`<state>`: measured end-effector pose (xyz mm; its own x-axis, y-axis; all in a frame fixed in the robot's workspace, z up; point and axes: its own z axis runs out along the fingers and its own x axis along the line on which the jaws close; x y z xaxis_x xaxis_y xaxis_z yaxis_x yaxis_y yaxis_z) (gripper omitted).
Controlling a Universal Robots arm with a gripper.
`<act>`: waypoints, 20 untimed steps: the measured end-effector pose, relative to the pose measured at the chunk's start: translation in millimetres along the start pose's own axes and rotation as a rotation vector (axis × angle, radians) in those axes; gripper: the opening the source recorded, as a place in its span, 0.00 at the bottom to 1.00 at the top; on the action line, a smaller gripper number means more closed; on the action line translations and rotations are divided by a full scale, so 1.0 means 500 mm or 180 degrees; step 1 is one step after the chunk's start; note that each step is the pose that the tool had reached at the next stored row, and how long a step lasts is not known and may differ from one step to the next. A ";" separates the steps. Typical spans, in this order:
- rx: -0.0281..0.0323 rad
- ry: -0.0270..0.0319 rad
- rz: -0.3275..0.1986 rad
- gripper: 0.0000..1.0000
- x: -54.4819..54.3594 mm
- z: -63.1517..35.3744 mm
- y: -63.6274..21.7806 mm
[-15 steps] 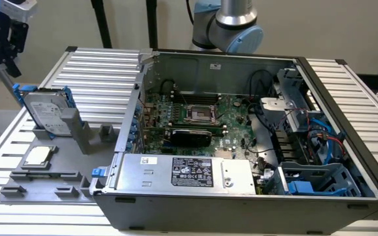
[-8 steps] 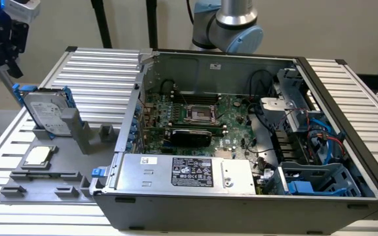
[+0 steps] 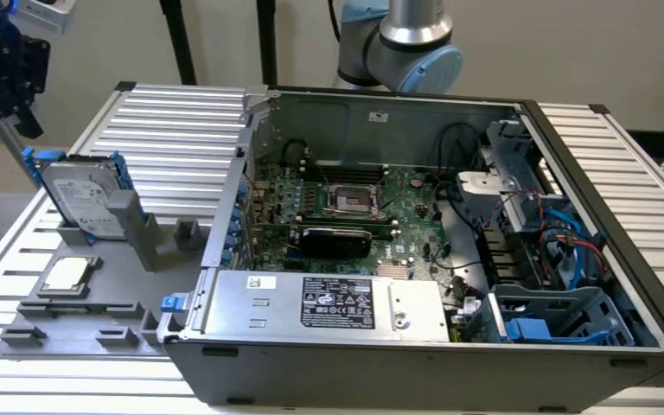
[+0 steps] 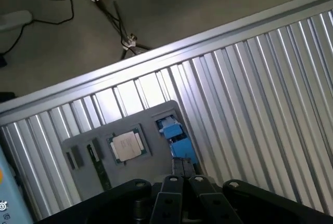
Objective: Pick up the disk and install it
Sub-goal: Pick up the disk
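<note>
**Exterior and wrist views, disk awaiting pickup.** I see the gripper (image 3: 7, 91) hanging in the air at the upper edge of the exterior view's left, above the disk (image 3: 84, 194) and well apart from it. In the wrist view the fingers (image 4: 170, 195) are drawn together with only a thin dark line between them, and they grip nothing.

The disk stands on its edge, leaning slightly, in a slot of the grey holder plate (image 3: 79, 324). Its white label faces the camera and the blue carrier frames its sides. From the wrist camera I read the disk edge-on, as a blue strip just past the fingertips. The holder plate lies on the ribbed aluminium table (image 3: 182, 117), just beside the open computer case (image 3: 424, 380) on the exterior view's left.

A small square CPU chip (image 3: 67, 275) lies flat on the same plate, nearer the camera than the disk and not touching it.

Inside the case, the motherboard (image 3: 344, 207) fills the floor. The grey power-supply box (image 3: 321, 303) with its black label sits along the near wall. A blue drive cage (image 3: 557, 320) occupies the near corner on the exterior view's right. The arm (image 3: 407, 39) rises behind the case's far wall.
</note>
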<state>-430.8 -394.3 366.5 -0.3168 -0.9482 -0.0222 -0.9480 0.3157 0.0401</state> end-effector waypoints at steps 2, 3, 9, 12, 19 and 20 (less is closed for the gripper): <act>0.0001 0.0004 -0.0120 0.11 0.000 0.000 0.000; 0.0001 0.0007 -0.0177 0.11 0.000 0.000 0.000; 0.0004 0.0019 -0.0475 0.11 -0.001 0.001 0.000; 0.0008 0.0023 -0.0604 0.11 -0.003 0.001 0.001; 0.0015 0.0034 -0.0816 0.11 -0.018 0.003 0.006; 0.0014 0.0035 -0.0850 0.11 -0.019 0.003 0.007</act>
<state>-431.2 -384.2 365.3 -0.0552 -0.9983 -0.0205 -0.9981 0.0546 0.0299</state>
